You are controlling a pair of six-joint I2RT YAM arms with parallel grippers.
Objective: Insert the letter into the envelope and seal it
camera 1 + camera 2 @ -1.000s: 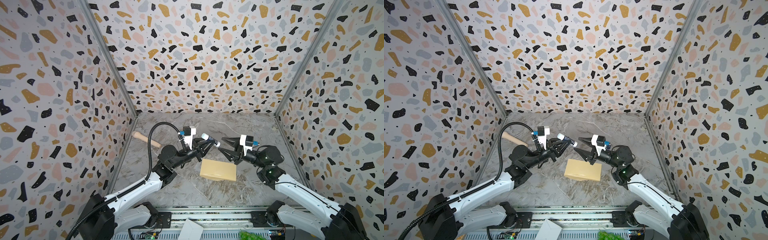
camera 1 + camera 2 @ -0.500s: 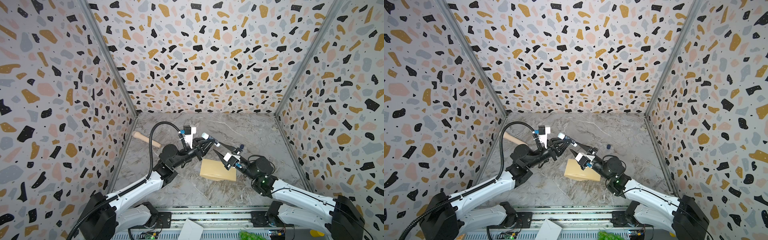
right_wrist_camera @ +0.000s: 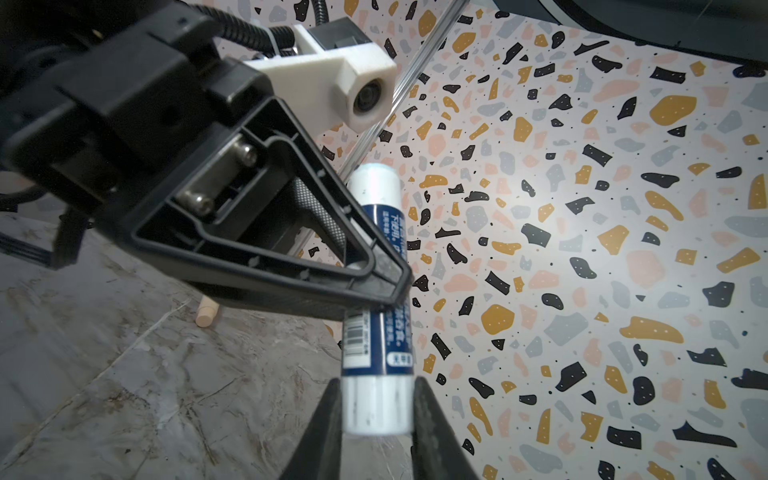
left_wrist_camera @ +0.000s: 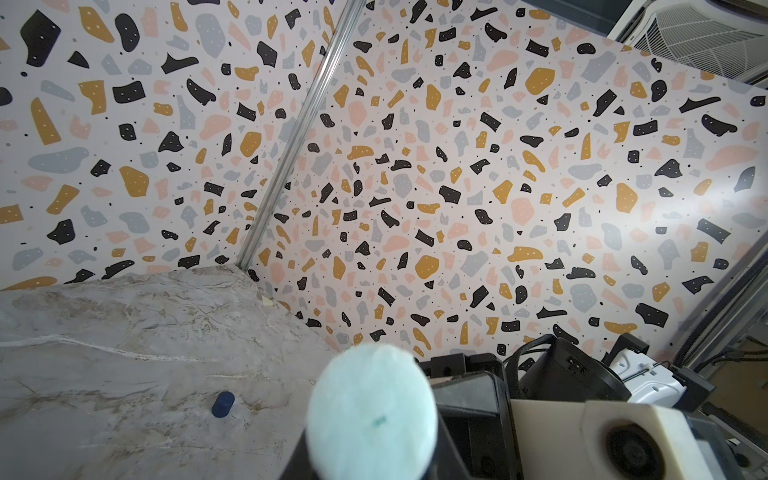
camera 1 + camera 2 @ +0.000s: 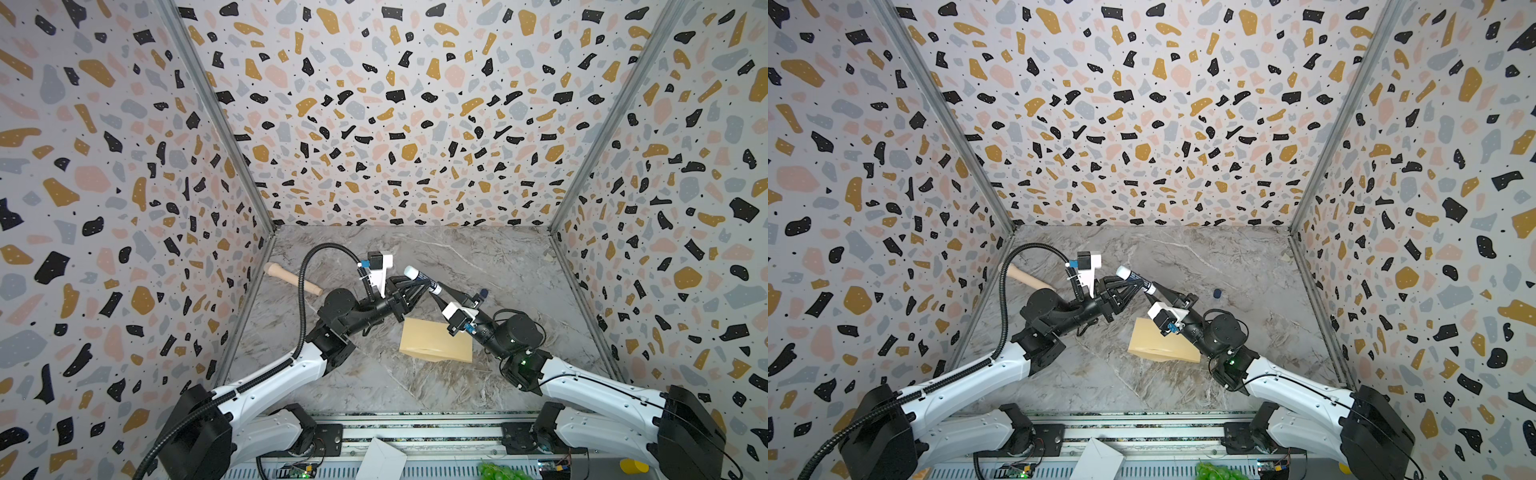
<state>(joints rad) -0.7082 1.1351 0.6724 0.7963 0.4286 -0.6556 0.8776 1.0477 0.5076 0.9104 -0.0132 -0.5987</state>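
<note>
The left hand holds the glue stick by its middle, and the right hand pinches its white bottom end. The envelope lies just below the stick, nearer the right hand; no letter shows.

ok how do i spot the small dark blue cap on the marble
Find the tan kraft-paper envelope on the grey marble tabletop. Farther back, just past the right gripper, the small dark blue cap lies alone on bare marble. It is stubby and loose, unlike the blue-and-white glue stick held aloft.
</note>
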